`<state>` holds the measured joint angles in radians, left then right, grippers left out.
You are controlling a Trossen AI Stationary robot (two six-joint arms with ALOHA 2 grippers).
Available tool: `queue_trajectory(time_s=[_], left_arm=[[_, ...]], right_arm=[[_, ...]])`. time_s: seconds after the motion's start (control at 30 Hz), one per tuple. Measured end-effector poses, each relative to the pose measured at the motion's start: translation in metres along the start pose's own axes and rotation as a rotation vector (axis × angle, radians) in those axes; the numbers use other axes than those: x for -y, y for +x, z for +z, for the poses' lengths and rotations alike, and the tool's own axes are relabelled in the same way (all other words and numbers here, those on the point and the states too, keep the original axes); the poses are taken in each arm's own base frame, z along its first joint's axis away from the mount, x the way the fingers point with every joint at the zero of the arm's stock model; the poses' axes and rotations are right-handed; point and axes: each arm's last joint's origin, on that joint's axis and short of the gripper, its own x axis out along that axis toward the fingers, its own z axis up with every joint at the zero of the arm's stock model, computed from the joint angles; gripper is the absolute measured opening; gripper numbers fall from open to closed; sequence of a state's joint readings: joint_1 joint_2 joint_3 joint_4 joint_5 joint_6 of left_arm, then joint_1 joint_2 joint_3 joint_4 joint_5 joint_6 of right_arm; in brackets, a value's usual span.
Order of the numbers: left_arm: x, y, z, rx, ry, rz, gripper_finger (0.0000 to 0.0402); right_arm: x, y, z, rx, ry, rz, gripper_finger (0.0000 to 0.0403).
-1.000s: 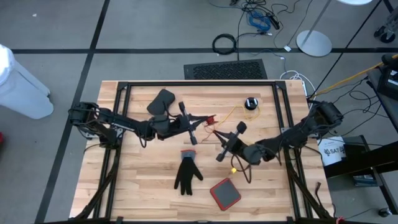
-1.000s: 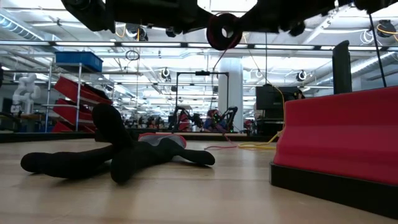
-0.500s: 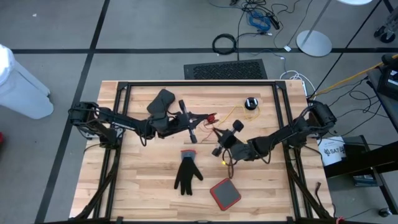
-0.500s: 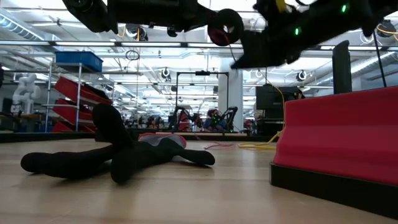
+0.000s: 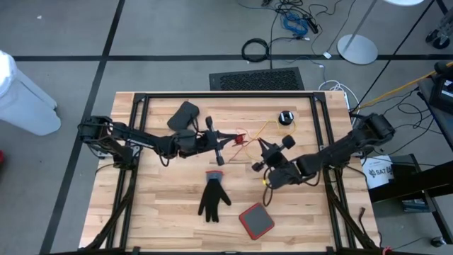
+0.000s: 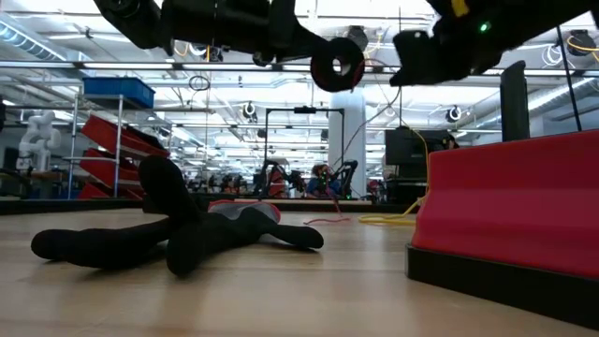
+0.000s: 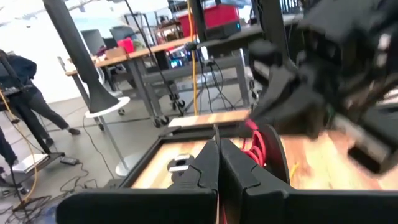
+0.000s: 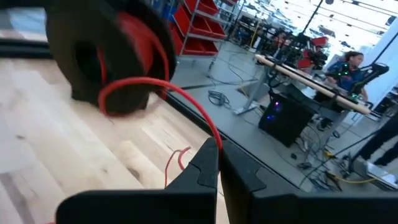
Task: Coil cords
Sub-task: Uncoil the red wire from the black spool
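Right gripper (image 5: 271,152): fingers pinched together on a thin red cord (image 8: 186,109), raised over the middle of the table, just right of the left gripper.
Left gripper (image 5: 213,140): jaws closed, holding up a black spool (image 6: 338,64) wound with red cord; arm reached in from the left edge.
Cords: red strand ran between spool and right gripper; a yellow cord (image 5: 264,127) trailed on the wood to a small black puck (image 5: 285,117) near the far edge.
Risk, slip: the red cord looked thin between closed fingers, so a hard pull would likely draw it out.
Risk, tangle: slack loops hung near both grippers; turning the spool with slack could snag a finger or cross the yellow cord.
Risk, drag: tension on the yellow cord could tow the light puck across the table.
Surface: pale wooden plank table (image 5: 163,212) inside a black frame; black glove (image 5: 213,197) and red-and-black pad (image 5: 255,220) lay nearest, a black pouch (image 5: 184,114) farther back.
Room: grey floor, black cable ring (image 5: 255,49), blue cable bundle (image 5: 293,22), workbenches, red bins, a person (image 8: 351,65) seated far off.
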<state>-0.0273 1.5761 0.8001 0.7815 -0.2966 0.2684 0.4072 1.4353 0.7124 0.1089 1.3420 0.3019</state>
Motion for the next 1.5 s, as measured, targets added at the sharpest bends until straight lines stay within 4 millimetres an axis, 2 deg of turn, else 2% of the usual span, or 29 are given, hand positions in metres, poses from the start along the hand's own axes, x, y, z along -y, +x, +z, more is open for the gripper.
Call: queue_trajectory(time_s=[0.27, 0.53, 0.8, 1.07, 1.5], left_arm=[[0.001, 0.000, -0.010, -0.108, 0.067, 0.022, 0.0000], [-0.006, 0.001, -0.012, -0.120, 0.085, 0.049, 0.0000], [-0.005, 0.001, -0.012, -0.123, 0.086, 0.046, 0.0000], [-0.005, 0.001, -0.013, -0.130, 0.089, 0.044, 0.0000], [-0.005, 0.001, -0.013, -0.131, 0.089, 0.049, 0.0000]], right_arm=[[-0.002, -0.021, 0.015, 0.055, 0.029, 0.083, 0.0000], [-0.010, -0.032, 0.034, 0.127, 0.096, 0.304, 0.0000], [-0.023, -0.031, 0.028, 0.134, 0.087, 0.415, 0.0000], [-0.036, -0.033, 0.029, 0.204, 0.107, 0.615, 0.0000], [-0.070, -0.028, -0.003, 0.149, 0.109, 0.861, 0.0000]])
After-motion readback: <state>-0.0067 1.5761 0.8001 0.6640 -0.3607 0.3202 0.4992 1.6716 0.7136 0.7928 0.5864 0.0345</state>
